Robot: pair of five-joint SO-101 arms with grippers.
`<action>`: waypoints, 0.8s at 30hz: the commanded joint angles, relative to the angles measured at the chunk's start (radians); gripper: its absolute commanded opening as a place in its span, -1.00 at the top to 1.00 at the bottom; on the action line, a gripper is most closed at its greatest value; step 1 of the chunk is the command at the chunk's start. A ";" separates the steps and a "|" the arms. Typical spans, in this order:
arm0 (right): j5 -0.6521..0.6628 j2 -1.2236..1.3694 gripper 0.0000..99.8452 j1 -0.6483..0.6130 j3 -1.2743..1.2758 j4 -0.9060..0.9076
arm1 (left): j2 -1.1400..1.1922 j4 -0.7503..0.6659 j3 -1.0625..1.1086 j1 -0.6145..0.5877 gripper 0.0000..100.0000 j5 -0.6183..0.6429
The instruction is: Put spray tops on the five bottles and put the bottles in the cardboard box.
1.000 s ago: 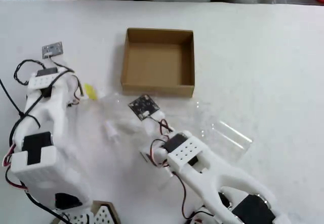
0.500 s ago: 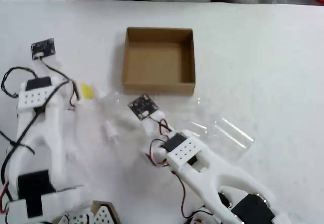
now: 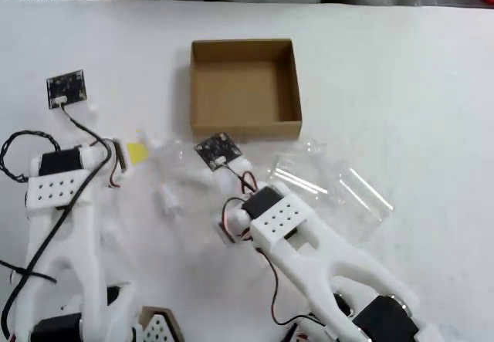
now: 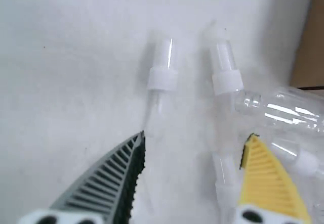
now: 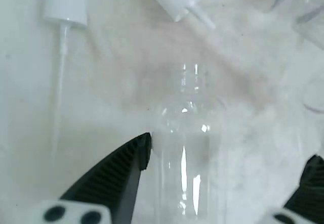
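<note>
High view: cardboard box (image 3: 245,87) is sitting empty beyond both arms, w/ clear plastic bottles (image 3: 332,191) lying flat on the white table (image 3: 409,87) just in front of it, nearer the right arm. Left wrist view: left gripper (image 4: 195,140) is holding its ribbed fingers spread, a white spray top (image 4: 162,75) lying just ahead, its thin dip tube pointing back toward the grey finger (image 4: 114,183). Right wrist view: right gripper (image 5: 230,150) is gaping wide w/ a glossy round bottle (image 5: 185,148) lying between the fingers, unpinched, long axis running straight away, neck farthest.

The open cardboard box (image 3: 247,130) sits upright at far centre. Clear bottles (image 3: 333,192) lie on their sides just near it, with white spray tops (image 3: 168,200) loose to their left
</note>
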 commanded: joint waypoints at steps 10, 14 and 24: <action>0.189 -0.329 0.20 0.252 -0.109 0.372 | -0.156 0.054 0.018 0.255 0.39 0.052; 0.189 -0.489 0.20 0.395 0.026 0.363 | -0.223 0.083 0.066 0.423 0.38 0.097; 0.239 -0.395 0.20 0.463 0.051 0.280 | -0.240 0.055 0.222 0.819 0.38 0.150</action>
